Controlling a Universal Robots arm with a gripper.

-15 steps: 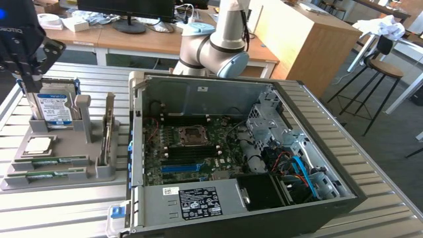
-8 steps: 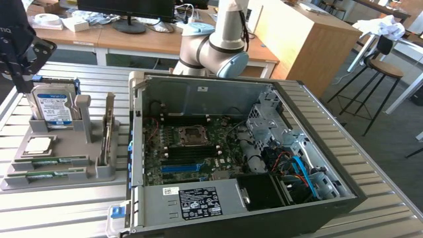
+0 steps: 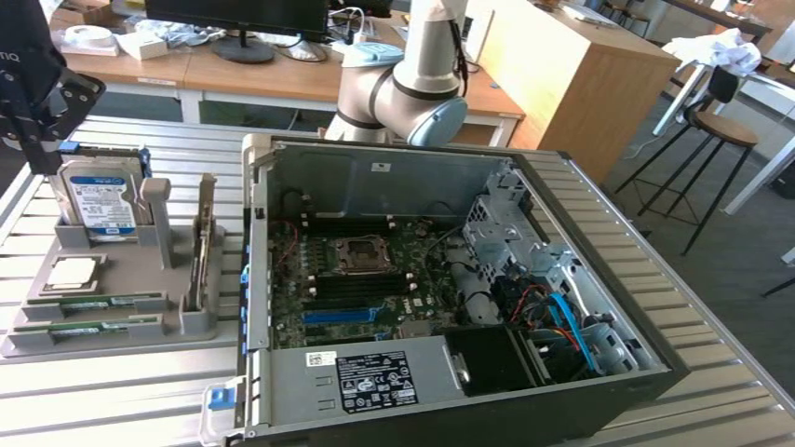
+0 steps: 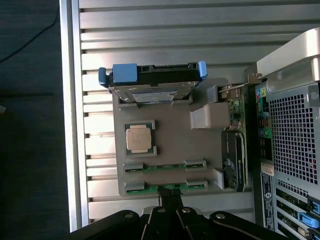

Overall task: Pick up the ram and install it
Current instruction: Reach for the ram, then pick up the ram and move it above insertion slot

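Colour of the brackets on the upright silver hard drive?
Blue. The plastic brackets show best in wrist view.

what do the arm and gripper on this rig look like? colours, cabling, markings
Arm: silver-grey tubular links, bulky rounded joint housings of the same grey, a pale blue end cap on a joint, and a thin dark cable along the upright link. Gripper: all black, with linkage-style fingers and round, lighter pivot pins. No markings I can read.

The arm [image 3: 416, 88] had silver tubes and rounded grey joints with a pale blue cap; its gripper [image 4: 169, 196] was black.
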